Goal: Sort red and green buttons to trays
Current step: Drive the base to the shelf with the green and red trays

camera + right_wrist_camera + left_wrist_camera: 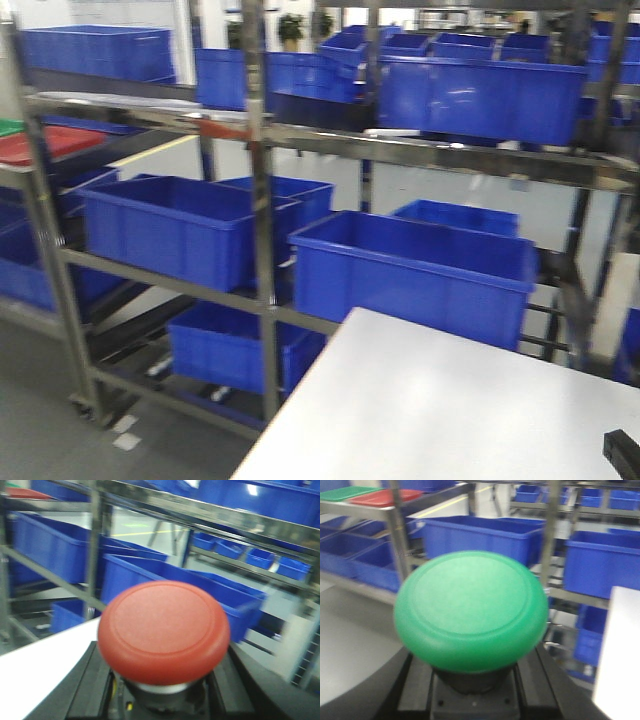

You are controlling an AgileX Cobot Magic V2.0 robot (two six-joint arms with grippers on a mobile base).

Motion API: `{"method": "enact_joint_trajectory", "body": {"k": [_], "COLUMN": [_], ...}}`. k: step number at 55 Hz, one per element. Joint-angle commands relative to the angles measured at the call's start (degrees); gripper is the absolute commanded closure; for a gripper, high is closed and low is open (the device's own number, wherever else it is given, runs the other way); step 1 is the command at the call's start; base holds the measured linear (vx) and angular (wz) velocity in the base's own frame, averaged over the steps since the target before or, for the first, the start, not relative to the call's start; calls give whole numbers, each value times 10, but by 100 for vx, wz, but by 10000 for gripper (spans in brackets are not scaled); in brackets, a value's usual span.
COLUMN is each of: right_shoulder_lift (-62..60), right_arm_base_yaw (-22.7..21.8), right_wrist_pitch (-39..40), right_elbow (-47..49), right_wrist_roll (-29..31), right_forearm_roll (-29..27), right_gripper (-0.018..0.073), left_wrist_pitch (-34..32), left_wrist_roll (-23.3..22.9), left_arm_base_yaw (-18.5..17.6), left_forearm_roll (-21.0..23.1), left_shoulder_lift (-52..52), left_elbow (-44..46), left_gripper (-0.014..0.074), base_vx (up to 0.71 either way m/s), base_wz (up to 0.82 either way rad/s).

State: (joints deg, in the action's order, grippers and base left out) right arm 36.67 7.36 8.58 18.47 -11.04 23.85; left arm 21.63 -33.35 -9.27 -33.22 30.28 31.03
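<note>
Left hand (472,682) around green button (470,610) (blurred)

Smooth, matt plastic caps on the green button (470,610) and red button (164,630); polished metal rack (258,200); glossy plastic crates (415,280).

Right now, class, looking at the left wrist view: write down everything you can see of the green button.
The green button has a broad, round, domed mushroom cap of matt green plastic with a faint ring near its edge, on a short dark body. It faces the camera, slightly blurred, and fills the middle of the view. The left gripper holds it, with dark fingers close against either side of the body.
</note>
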Motion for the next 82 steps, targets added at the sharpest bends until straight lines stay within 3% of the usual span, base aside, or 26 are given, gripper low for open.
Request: {"method": "enact_joint_trajectory", "body": {"k": [1,48,82], "right_shoulder_lift": [-2,-2,-2], "right_arm_base_yaw": [0,0,0], "right_wrist_pitch": [48,48,48], "right_elbow": [18,18,18], "right_wrist_roll": [3,3,3], "right_forearm_roll": [2,2,2], "right_gripper": [568,568,568], "left_wrist_pitch": [-39,-39,-39], "left_wrist_roll": [0,0,0], "left_arm_base_yaw": [-3,-3,-3], "left_forearm_roll": [-6,-6,-6], "left_shoulder_lift": [2,2,2], "left_elbow": [19,19,19], "left_gripper": [595,595,591], "base_vx": [-14,-12,6], "base_wz": [61,55,59]}}
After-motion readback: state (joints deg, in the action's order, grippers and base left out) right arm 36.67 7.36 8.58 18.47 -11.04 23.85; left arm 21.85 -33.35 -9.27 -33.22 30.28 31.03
